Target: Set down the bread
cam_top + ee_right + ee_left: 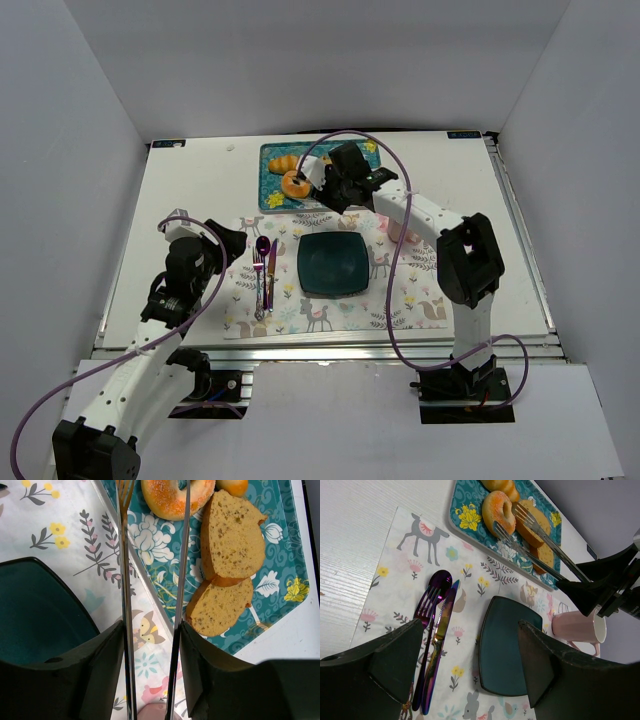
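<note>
- Bread (160, 500), a sugar-speckled golden ring, lies on the teal floral tray (280, 545), beyond the far edge of the dark square plate (333, 265) and apart from it.
- Right end effector (151, 645) is clamped on a pair of metal tongs (125, 580), with one tong arm against the inner face of each finger.
- From there the tongs reach away from the plate to the bread. One forked tip sits at the ring's outer edge, and the other arm crosses the ring near its hole. Whether they touch it cannot be told.
- Two oval slices (230, 535) lie on the tray just beside the ring, and a croissant (283, 163) lies farther from the plate.
- Left end effector (470, 655) hangs left of the plate with its fingers wide apart, holding nothing, over the purple cutlery (439, 630) on the placemat (410, 290).
- A pink mug (575, 627) stands just right of the plate.
</note>
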